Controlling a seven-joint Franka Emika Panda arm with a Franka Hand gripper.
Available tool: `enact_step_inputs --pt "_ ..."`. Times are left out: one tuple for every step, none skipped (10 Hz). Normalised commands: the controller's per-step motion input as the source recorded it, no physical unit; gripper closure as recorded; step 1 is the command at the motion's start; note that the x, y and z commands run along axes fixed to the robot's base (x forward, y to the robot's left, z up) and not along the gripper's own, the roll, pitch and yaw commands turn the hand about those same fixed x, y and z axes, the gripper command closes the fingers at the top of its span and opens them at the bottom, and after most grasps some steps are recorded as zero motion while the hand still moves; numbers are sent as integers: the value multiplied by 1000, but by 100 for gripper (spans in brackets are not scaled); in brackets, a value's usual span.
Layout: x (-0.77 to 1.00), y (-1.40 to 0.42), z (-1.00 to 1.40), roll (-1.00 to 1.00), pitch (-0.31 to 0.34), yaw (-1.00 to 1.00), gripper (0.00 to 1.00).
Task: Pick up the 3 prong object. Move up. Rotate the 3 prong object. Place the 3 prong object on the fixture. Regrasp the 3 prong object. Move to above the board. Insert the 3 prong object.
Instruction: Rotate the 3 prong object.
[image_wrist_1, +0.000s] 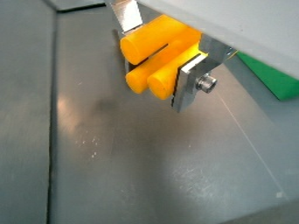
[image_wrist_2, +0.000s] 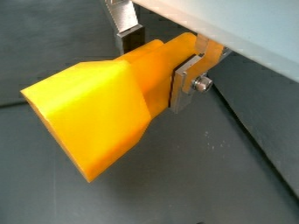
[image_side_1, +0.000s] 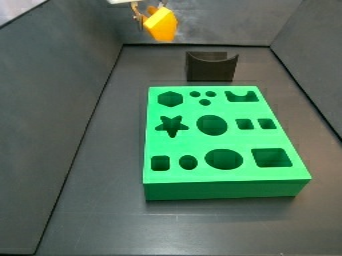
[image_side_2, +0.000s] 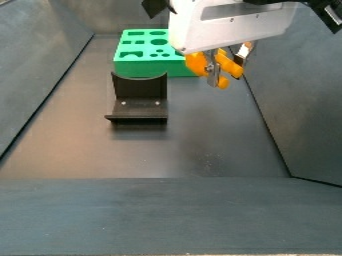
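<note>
My gripper (image_wrist_1: 159, 63) is shut on the orange-yellow 3 prong object (image_wrist_1: 156, 59) and holds it up in the air. In a wrist view its stubby prongs show between the silver fingers (image_wrist_1: 190, 80). In a wrist view its wide flared body (image_wrist_2: 100, 109) sticks out from the gripper (image_wrist_2: 158, 66). In a side view the piece (image_side_1: 160, 22) hangs high, behind and left of the dark fixture (image_side_1: 210, 66). In a side view the piece (image_side_2: 214, 65) hangs right of the fixture (image_side_2: 136, 100) and the green board (image_side_2: 151, 52). The board (image_side_1: 221, 141) has many shaped holes.
Grey walls enclose the dark floor (image_side_1: 94, 190). A corner of the green board (image_wrist_1: 278, 80) shows in a wrist view. The fixture stands between the board and the back wall in a side view.
</note>
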Motion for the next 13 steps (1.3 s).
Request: enact_step_inputs --pt "-9 14 -12 -7 -25 -1000 100" --pt "-10 13 -12 -9 -30 -1000 100" --pt "-10 14 -12 -11 -35 -1000 100" --pt "-11 13 -12 -14 -45 -1000 100" --pt "-12 14 -13 -15 -47 -878 100" --pt "-14 13 -13 -15 -44 -550 100" --pt "-14 13 -13 -15 -43 -365 100" --pt "-13 13 -13 -15 -43 -211 100" --pt "0 0 -1000 0 0 0 100" --pt "9 3 -1000 5 -11 47 100" --pt "16 13 -1000 24 -11 47 100" --pt "21 14 -1000 55 -8 33 100" --pt "24 15 -1000 71 -5 25 100"
